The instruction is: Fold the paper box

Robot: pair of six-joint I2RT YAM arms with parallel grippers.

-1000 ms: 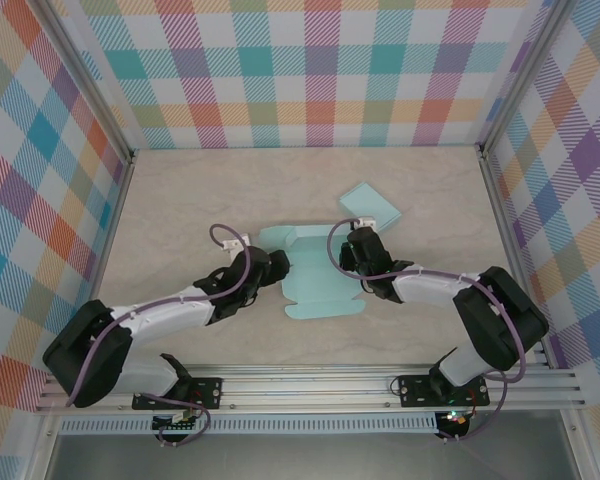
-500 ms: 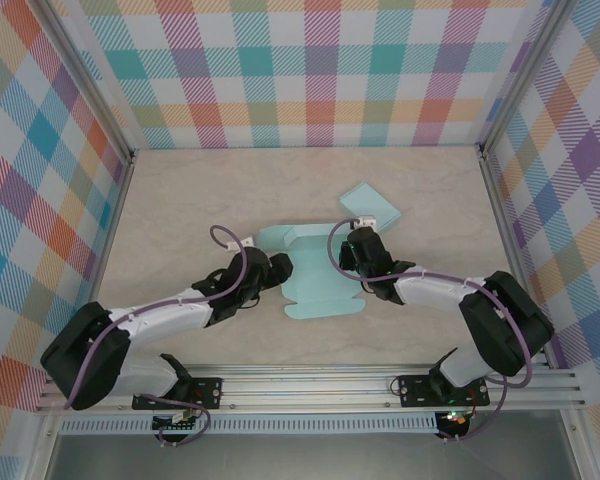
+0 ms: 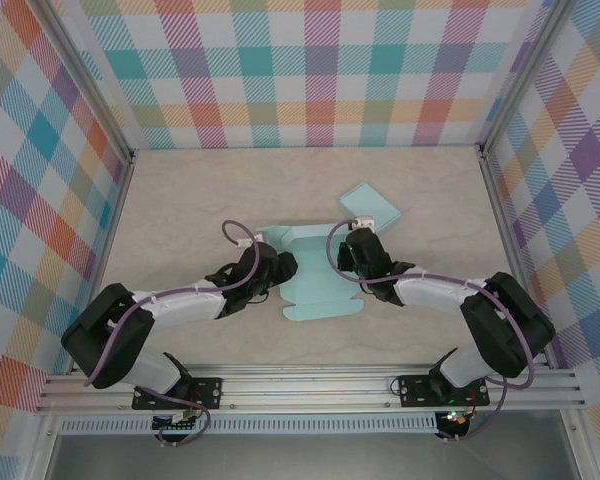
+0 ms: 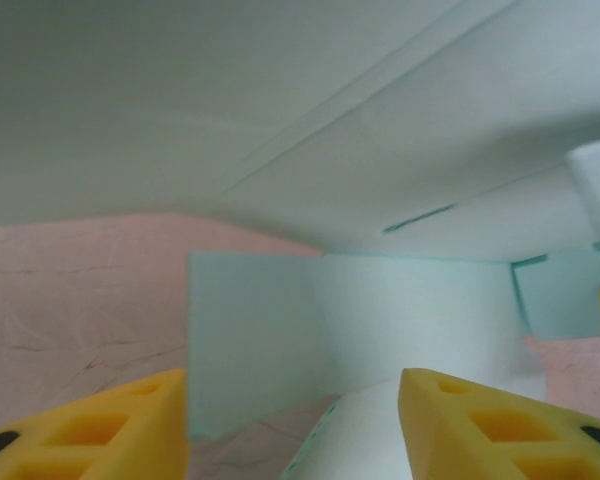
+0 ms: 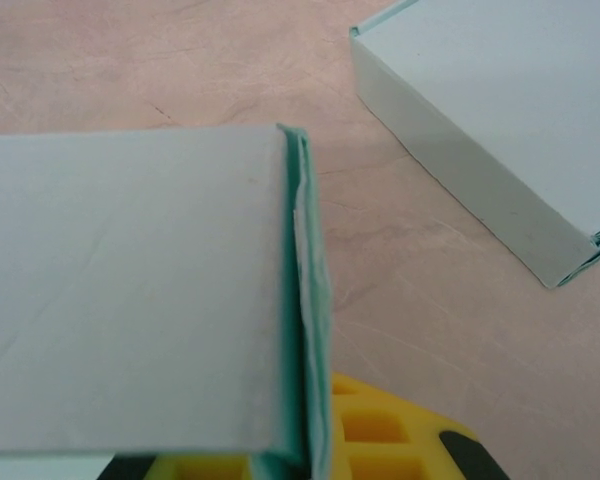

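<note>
On the table [image 3: 180,200], right tool [image 3: 350,248] clamps the half-folded teal paper box [image 3: 315,288]; left tool [image 3: 283,268] gapes.

On my feed the paper box [image 3: 315,285] reads as smooth matt card, the counter [image 3: 200,200] under it a marbled low-sheen laminate, left claw [image 4: 293,400] matt yellow plastic.

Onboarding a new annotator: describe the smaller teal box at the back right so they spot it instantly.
On the beige marbled table, find the wide pale-teal paper box spread partly flat at centre. Just past its far right corner, toward the back wall, lies a smaller teal box. Unlike the spread-out one, it is a compact closed block, turned askew.
</note>
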